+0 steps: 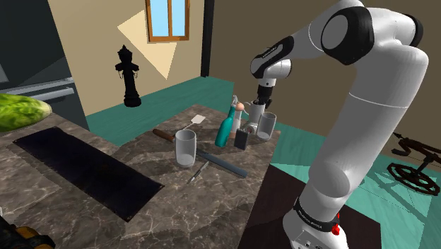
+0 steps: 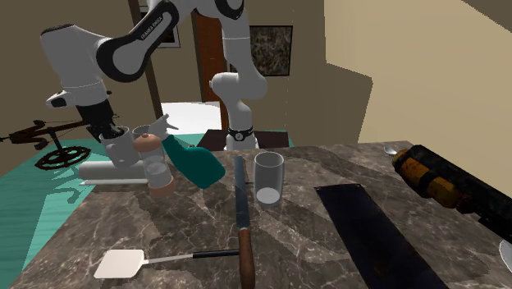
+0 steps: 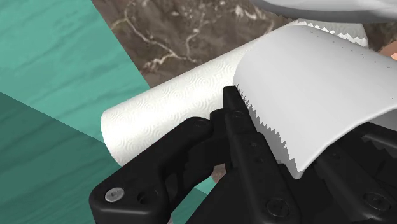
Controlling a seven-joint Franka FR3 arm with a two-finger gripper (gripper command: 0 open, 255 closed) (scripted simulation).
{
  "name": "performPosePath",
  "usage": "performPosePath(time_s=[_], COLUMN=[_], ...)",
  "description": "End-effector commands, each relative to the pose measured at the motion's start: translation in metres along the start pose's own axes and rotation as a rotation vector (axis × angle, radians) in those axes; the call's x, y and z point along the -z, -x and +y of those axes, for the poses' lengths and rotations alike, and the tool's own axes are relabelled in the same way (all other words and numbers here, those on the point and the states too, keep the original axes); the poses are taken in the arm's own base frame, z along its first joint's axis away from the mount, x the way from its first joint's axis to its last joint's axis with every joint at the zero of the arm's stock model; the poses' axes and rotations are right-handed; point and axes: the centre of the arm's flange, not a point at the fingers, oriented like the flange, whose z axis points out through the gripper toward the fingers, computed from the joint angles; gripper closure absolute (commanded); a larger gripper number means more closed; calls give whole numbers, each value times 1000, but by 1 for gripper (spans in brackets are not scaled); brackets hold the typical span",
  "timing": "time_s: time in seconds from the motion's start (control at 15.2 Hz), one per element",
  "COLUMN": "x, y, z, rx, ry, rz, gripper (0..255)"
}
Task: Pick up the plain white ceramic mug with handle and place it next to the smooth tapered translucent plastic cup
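The white mug [image 2: 123,149] hangs tilted at the far end of the marble table [image 2: 345,176], above a lying paper towel roll [image 2: 102,171]. My gripper [image 2: 107,125] is shut on the mug's rim from above. In the wrist view the mug's wall [image 3: 318,89] sits clasped between the black fingers [image 3: 238,127], with the roll [image 3: 165,108] just beyond. The shoulder view has the mug [image 1: 253,112] under the gripper [image 1: 264,96]. The tapered translucent cup [image 2: 268,176] stands upright mid-table, well apart from the mug; it is also in the shoulder view [image 1: 186,147].
A teal bottle [image 2: 195,162], a second glass [image 2: 158,171] and a brown-topped grinder [image 2: 146,140] crowd beside the mug. A long knife [image 2: 242,217] and a white spatula [image 2: 123,264] lie near the cup. A black mat [image 2: 369,222] lies on the cup's other side.
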Motion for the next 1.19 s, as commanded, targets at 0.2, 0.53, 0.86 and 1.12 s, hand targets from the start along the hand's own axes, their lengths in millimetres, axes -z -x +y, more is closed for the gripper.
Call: performPosePath(time_s=[0.2,0.53,0.86,1.12], x=[-1,39,49,49], y=[1,0,0,0], z=[0,0,0,0], rx=[0,0,0,0], ry=[0,0,0,0], rz=[-1,-1,-1,-1], gripper=[0,0,0,0])
